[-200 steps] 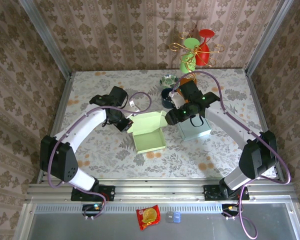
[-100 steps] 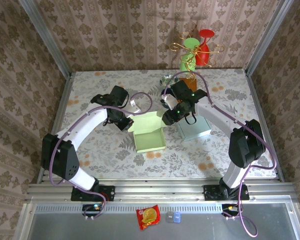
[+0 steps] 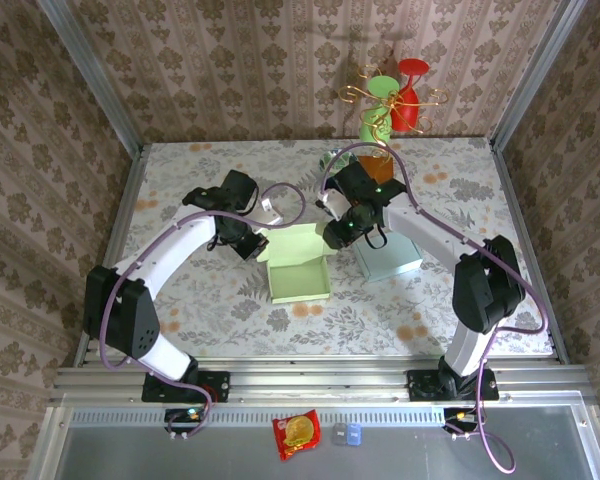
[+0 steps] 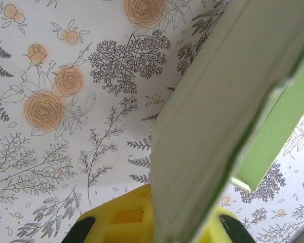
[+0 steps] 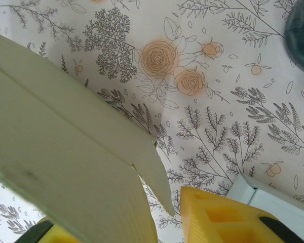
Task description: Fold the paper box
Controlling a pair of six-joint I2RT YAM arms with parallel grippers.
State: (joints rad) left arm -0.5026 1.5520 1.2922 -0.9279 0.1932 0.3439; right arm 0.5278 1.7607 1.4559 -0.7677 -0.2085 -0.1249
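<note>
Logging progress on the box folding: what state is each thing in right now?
green paper box: open, only partly folded.
left pincer: shut on its left flap.
right pincer: open, straddling its right flap.
blue box: looks already folded shut.

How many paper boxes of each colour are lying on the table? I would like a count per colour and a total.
Green box: 1
Blue box: 1
Total: 2
</note>
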